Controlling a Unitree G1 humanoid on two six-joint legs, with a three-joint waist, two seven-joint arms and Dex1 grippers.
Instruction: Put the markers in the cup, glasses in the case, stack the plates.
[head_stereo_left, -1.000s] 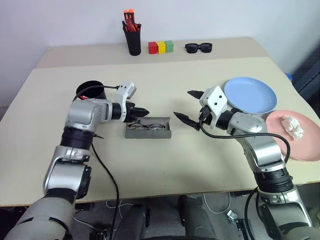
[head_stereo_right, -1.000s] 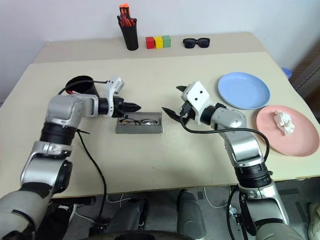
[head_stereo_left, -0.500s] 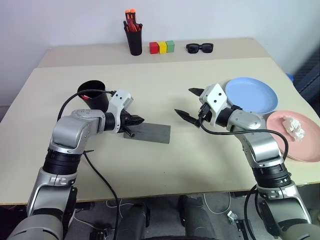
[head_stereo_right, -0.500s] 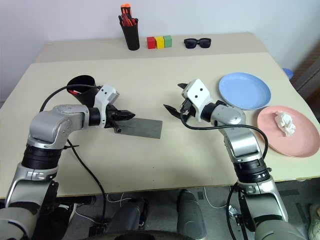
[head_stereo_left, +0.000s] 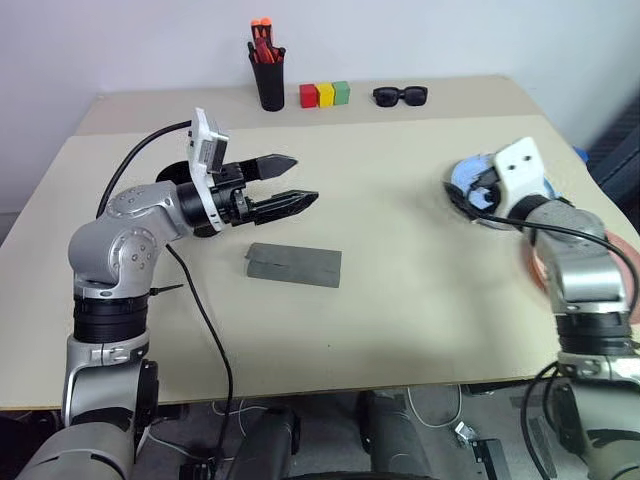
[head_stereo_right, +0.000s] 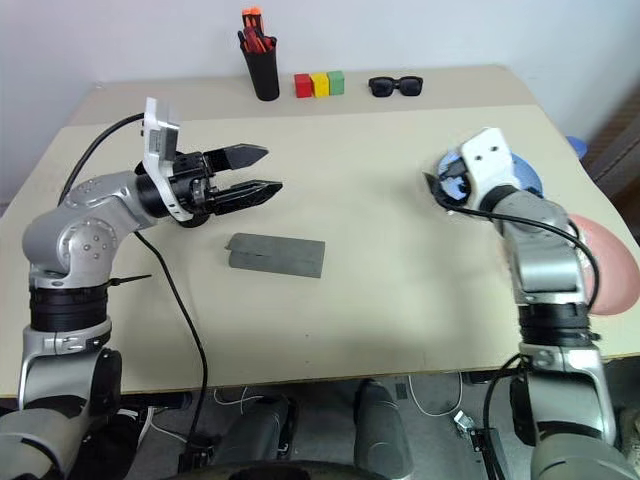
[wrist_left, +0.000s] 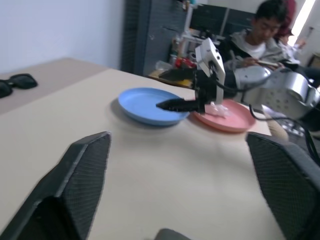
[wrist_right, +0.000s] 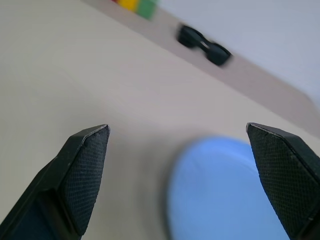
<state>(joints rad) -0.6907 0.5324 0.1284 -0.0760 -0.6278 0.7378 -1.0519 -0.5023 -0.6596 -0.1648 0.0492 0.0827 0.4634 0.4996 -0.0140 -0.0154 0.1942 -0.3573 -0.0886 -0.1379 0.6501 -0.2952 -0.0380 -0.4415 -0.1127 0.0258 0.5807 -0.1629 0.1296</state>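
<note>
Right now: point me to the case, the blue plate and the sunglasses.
case (head_stereo_left: 294, 265): left eye view, middle of its closed lid.
blue plate (wrist_left: 145, 103): left wrist view, bare middle of the dish.
sunglasses (head_stereo_right: 394, 86): right eye view, bridge between lenses.

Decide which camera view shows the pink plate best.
The left wrist view: the pink plate shows nearly whole, beside the blue plate. The head views give only part of it behind the right arm; the right wrist view gives nothing useful.

Table count, per kind:
2 plates, 1 case, 3 blocks, 1 sunglasses, 1 pen holder.
</note>
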